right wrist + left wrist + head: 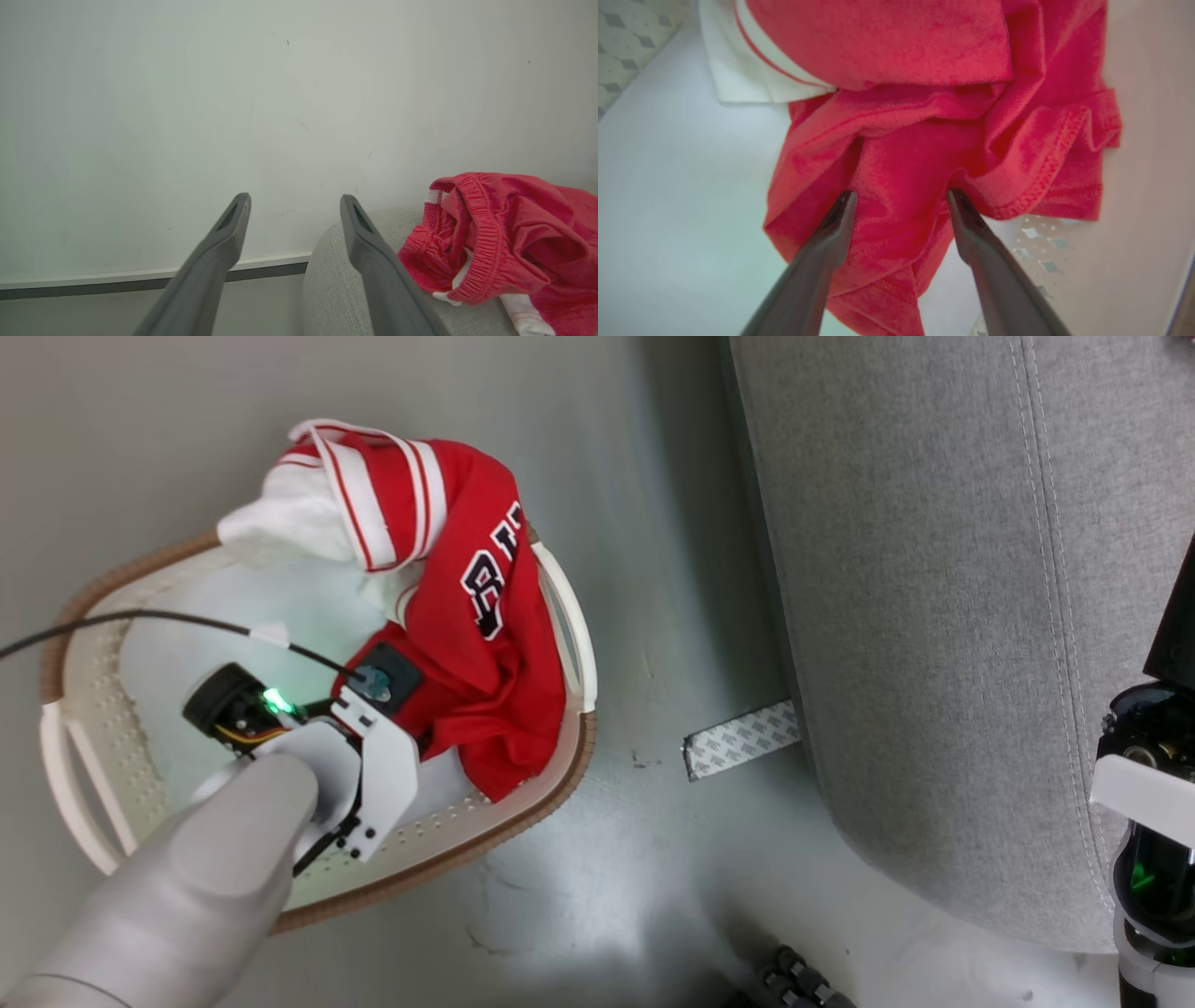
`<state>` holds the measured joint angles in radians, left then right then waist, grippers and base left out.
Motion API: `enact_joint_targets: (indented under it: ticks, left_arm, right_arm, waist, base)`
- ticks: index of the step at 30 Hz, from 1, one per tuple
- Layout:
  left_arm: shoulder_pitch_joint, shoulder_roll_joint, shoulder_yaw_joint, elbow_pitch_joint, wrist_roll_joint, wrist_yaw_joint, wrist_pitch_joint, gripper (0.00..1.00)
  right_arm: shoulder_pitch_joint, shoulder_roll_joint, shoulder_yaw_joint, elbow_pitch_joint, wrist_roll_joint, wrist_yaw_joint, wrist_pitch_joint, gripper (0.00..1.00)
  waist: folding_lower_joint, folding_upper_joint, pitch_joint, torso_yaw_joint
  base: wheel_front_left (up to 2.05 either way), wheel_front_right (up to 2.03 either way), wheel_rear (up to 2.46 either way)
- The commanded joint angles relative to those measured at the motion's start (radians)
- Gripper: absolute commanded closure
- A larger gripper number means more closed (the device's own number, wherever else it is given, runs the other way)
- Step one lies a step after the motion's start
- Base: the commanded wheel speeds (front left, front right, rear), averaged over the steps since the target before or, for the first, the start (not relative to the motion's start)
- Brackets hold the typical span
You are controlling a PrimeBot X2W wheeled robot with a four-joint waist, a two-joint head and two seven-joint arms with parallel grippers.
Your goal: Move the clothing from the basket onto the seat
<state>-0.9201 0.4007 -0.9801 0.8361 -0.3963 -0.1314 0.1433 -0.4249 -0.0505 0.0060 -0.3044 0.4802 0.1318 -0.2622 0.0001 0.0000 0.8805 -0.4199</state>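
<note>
– Red fabric between the fingers: is the left gripper (pixel 901 193) holding the jersey (pixel 476 644) already?
– Not that I can see. Its jaws stand wide apart, one fingertip (pixel 847 201) on either side of a raised fold, tips right at the cloth. I'd judge it is set that way so that closing gathers the fold and not one flat layer.
– Where does the jersey lie?
– In the basket (pixel 448 823), bunched against its far right wall and spilling over the rim there, with the striped cuff (pixel 373 495) uppermost. The near left part of the basket's bottom is bare, and the left arm (pixel 187 877) reaches in over that side.
– And the seat (pixel 934 616)?
– Near the basket, on the floor (pixel 653 859) to its right. A red garment (pixel 504 233) with an elastic waistband lies close to its rounded edge, so part of the clothing is across.
– The right gripper (pixel 294 198)?
– Spread and empty, hanging near the seat's edge beside that garment without touching it. It is probably parked clear of the left arm.
– Risk?
– Cloth draped over the rim may drag the light basket when it is lifted.
</note>
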Motion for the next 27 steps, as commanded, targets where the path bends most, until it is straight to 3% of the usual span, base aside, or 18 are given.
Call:
enact_joint_targets:
  ticks: [1,7,8,10,18,27]
  left_arm:
    - [-0.010,0.004,-0.006,0.014,-0.004,0.001,-0.002,0.00]
    - [-0.050,-0.008,-0.045,0.094,0.008,0.001,0.024,0.00]
    - [-0.056,-0.012,-0.048,0.108,0.006,0.001,0.029,0.24]
    - [-0.066,-0.017,-0.054,0.128,0.004,0.001,0.029,1.00]
    - [-0.064,-0.055,-0.072,0.164,-0.034,0.001,-0.045,1.00]
    - [-0.053,-0.126,-0.085,0.179,-0.098,0.001,-0.124,1.00]
  right_arm:
    - [0.006,0.002,0.004,-0.007,0.004,-0.002,-0.002,0.00]
    - [0.014,0.002,0.018,0.001,0.018,-0.002,-0.002,0.00]
    - [0.014,0.002,0.020,0.001,0.021,-0.002,-0.002,0.00]
    - [0.013,0.002,0.021,0.002,0.025,-0.002,-0.002,0.00]
    - [0.009,0.002,0.017,0.024,0.010,-0.002,-0.002,0.00]
    - [0.006,0.002,-0.003,0.023,-0.020,-0.002,-0.002,0.00]
  waist:
    - [-0.0001,0.0000,0.011,-0.009]
    - [-0.0001,0.0000,0.033,-0.028]
    - [-0.0001,0.0000,0.037,-0.030]
    - [-0.0001,0.0000,0.042,-0.033]
    - [-0.0001,0.0000,0.006,-0.022]
    - [-0.0001,0.0000,-0.065,0.035]
  base:
    - [0.00,0.00,0.00]
    - [0.00,0.00,0.00]
    - [0.00,0.00,0.00]
    - [0.00,0.00,0.00]
    - [0.00,0.00,0.00]
    - [0.00,0.00,0.00]
